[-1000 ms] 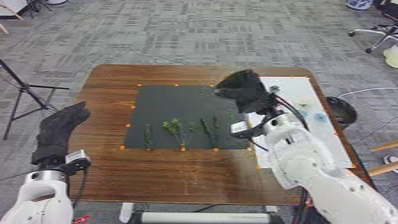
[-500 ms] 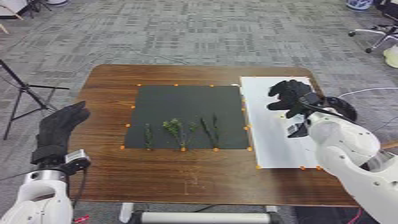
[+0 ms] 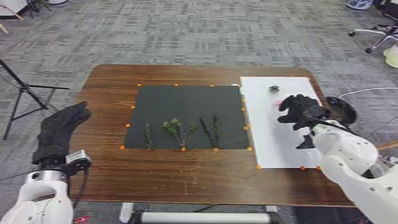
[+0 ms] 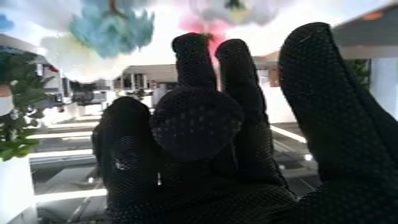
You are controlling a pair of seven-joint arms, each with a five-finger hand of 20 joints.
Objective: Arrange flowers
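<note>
Over the white sheet on the table's right side is my right hand, palm side down, fingers spread and relaxed. In the right wrist view that hand has its fingers up near a pink flower, a blue flower and a white flower; whether they touch cannot be told. Green stems lie on the dark mat: a thin one, a leafy sprig and a darker pair. My left hand rests open beyond the table's left edge.
A small dark object sits near the white sheet's far end. Beyond the table's right edge stands a black bin. Orange markers line the mat and sheet. A tripod stands on the floor at the left.
My right hand has swung from the mat's far right corner out over the white sheet, then shifted slightly nearer, uncovering the small dark object. The left hand has not moved.
</note>
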